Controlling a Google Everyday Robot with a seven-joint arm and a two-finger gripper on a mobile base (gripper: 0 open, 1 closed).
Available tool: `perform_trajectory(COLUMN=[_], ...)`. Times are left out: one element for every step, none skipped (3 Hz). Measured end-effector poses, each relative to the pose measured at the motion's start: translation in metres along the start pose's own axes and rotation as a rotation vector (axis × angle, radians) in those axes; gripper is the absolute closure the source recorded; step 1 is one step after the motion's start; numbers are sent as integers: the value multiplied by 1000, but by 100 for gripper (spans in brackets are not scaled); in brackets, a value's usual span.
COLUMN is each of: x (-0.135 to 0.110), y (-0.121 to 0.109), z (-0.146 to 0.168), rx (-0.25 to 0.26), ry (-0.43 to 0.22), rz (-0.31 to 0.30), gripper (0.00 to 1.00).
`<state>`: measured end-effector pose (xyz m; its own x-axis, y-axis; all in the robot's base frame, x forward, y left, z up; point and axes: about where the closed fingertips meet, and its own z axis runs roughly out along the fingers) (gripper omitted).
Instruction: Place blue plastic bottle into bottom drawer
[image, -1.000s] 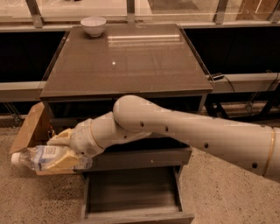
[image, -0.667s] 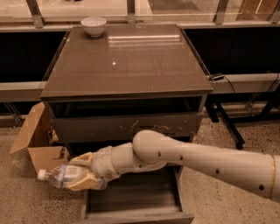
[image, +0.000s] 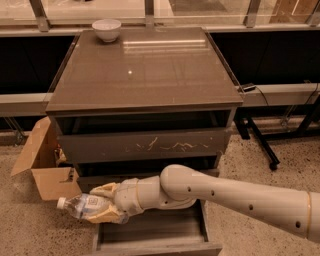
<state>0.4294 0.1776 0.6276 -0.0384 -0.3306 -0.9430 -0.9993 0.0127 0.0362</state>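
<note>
My gripper (image: 102, 202) is shut on the blue plastic bottle (image: 82, 206), a clear bottle with a white cap and a pale label. The bottle lies roughly level, cap pointing left, held low in front of the cabinet's left side. It is just above and left of the bottom drawer (image: 155, 235), which is pulled open with a dark inside. My white arm (image: 235, 197) reaches in from the right across the drawer.
The three-drawer cabinet (image: 145, 75) has a scratched top drawer front (image: 150, 145). A white bowl (image: 106, 29) sits at its back left corner. An open cardboard box (image: 42, 165) stands on the floor to the left. A dark stand leg (image: 260, 142) is at the right.
The arm has carried the bottle down from beside the cardboard box and to the right, closer to the open bottom drawer.
</note>
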Motion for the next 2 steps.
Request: perform_trajectory(x=[21,89], y=[-21,-66], z=[-5,-11], rx=[23,75], ry=[5,-56], rz=[-26,-9], gripper=[100,100])
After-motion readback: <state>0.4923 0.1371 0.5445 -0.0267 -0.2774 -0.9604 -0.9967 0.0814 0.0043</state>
